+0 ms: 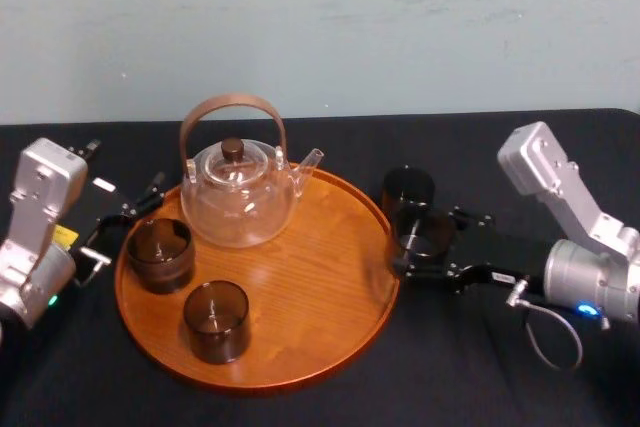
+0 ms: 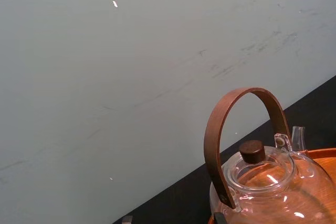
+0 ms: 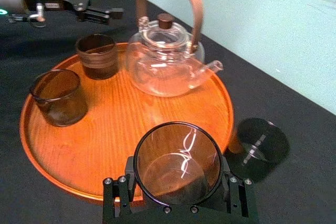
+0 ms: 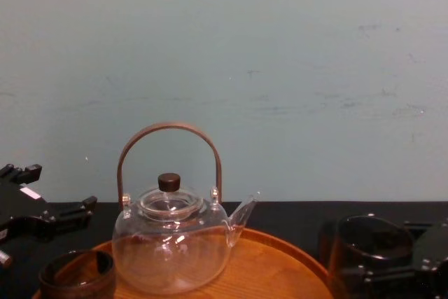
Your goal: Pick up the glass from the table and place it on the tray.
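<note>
Right gripper (image 1: pixel 425 245) fingers clamped on smoky glass (image 1: pixel 428 230), just beside wooden tray (image 1: pixel 320 282) right rim (second smoky glass (image 1: pixel 407 189) stands on table (image 1: pixel 450 367) behind it). Left gripper (image 1: pixel 122 227) parked left of tray, fingers apart.

I read a clear round glass teapot (image 1: pixel 238 205) with an arched brown wooden handle standing upright, a black tabletop (image 1: pixel 480 367), and a pale green wall (image 1: pixel 400 27) behind.

The right arm reaches in from the right with its wrist low. The right end effector (image 1: pixel 424 239) has its fingers clamped on either side of a dark glass (image 3: pixel 177 163). The left arm sits at the left, and the left end effector (image 1: pixel 138 209) has its fingers spread, gripping nothing.
</note>
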Motion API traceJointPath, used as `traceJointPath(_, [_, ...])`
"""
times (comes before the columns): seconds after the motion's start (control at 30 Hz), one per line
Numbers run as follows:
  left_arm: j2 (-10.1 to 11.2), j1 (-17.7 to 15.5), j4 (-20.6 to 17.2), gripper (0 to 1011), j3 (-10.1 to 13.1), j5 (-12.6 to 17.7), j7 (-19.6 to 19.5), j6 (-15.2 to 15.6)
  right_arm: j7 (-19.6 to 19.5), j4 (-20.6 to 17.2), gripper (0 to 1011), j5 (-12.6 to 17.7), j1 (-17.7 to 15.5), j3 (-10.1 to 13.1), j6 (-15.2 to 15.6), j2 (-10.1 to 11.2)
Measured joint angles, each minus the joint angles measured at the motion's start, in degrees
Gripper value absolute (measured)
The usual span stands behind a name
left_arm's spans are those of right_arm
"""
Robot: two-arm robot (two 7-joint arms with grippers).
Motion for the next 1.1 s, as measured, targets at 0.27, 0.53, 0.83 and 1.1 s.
traceJointPath(0.27, [0.0, 0.0, 0.0, 1001, 0.0, 0.0, 0.0, 0.0, 1.8, 1.4, 903, -0.9, 3.0, -3.4, -0.4, -1.1])
traceJointPath(0.53, [0.0, 0.0, 0.0, 1001, 0.0, 0.0, 0.0, 0.0, 2.8, 3.2, 904, -1.5, 5.0, -6.2, -0.7, -2.7])
traceJointPath(0.83, [0.0, 0.0, 0.0, 1001, 0.0, 0.0, 0.0, 0.0, 3.3, 5.2, 903, -2.0, 6.5, -8.5, -1.5, -4.3])
traceJointPath(1.1, [0.0, 0.0, 0.0, 1002, 0.0, 0.0, 0.0, 0.0, 3.9, 7.0, 904, -2.6, 7.4, -10.1, -2.5, -5.6])
